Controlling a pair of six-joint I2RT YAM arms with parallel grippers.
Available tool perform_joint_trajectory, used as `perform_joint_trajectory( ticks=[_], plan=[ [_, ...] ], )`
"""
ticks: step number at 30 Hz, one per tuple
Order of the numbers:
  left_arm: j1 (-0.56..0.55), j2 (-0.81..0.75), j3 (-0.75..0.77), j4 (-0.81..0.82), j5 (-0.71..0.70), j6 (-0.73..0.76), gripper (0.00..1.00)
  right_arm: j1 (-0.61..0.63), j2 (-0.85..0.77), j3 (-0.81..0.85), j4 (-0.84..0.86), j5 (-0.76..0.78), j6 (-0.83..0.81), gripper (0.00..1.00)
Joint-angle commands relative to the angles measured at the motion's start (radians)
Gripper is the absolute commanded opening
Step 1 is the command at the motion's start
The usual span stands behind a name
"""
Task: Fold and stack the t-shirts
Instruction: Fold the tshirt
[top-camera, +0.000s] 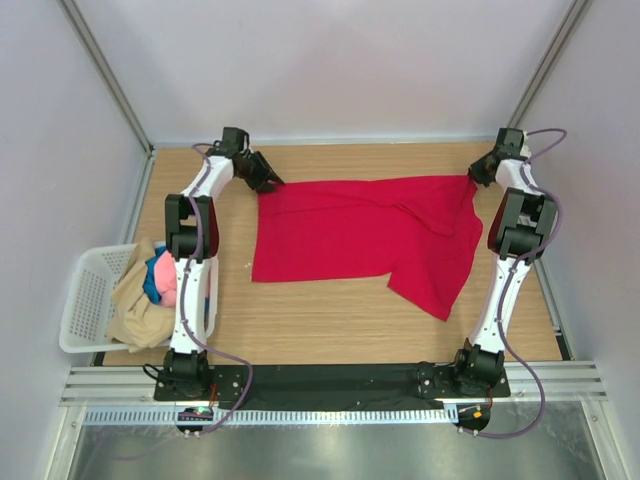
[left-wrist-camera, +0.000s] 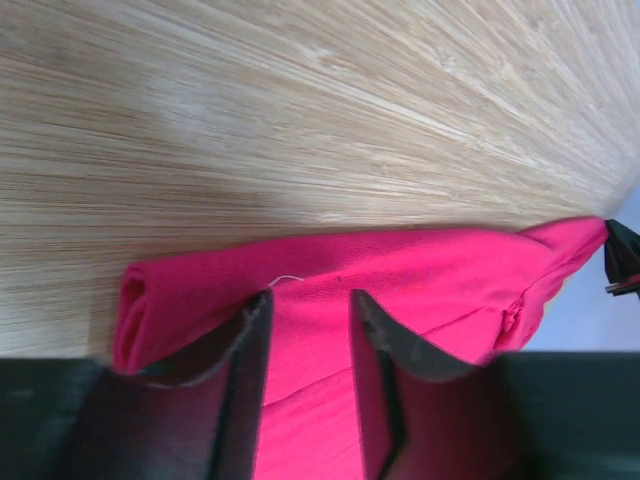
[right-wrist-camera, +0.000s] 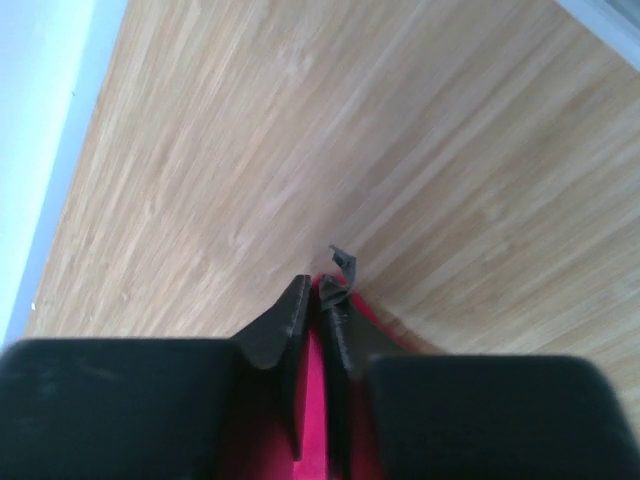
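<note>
— Where is the red t-shirt (top-camera: 360, 230)?
— Spread on the table (top-camera: 330, 320), well to the right of the basket (top-camera: 85, 300), which holds the beige, pink and blue shirts (top-camera: 150, 290).
— The right gripper (top-camera: 474, 180)?
— Pinched tight on the shirt's far corner, the one farthest from the basket.
— And the left gripper (top-camera: 268, 182)?
— At the far corner nearer the basket, jaws apart, red cloth between them.

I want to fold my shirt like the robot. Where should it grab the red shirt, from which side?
Take the red t-shirt by its two far corners, coming from above. It lies mostly flat on the table, so corners look easiest to pinch, and lifting both keeps it straight. The right end effector pinches one; the left end effector is at the other.
</note>
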Motion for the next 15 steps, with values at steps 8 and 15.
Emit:
perform_joint_trajectory(
  ticks=[8, 15],
  plan=[
    [0.011, -0.098, 0.019, -0.022, -0.049, 0.043, 0.54, 0.001, -0.088, 0.322, -0.431, 0.138, -0.230, 0.53],
    [0.008, -0.224, -0.117, -0.037, -0.035, 0.100, 0.57, 0.131, -0.334, 0.105, -0.504, 0.190, -0.369, 0.54]
  ],
)
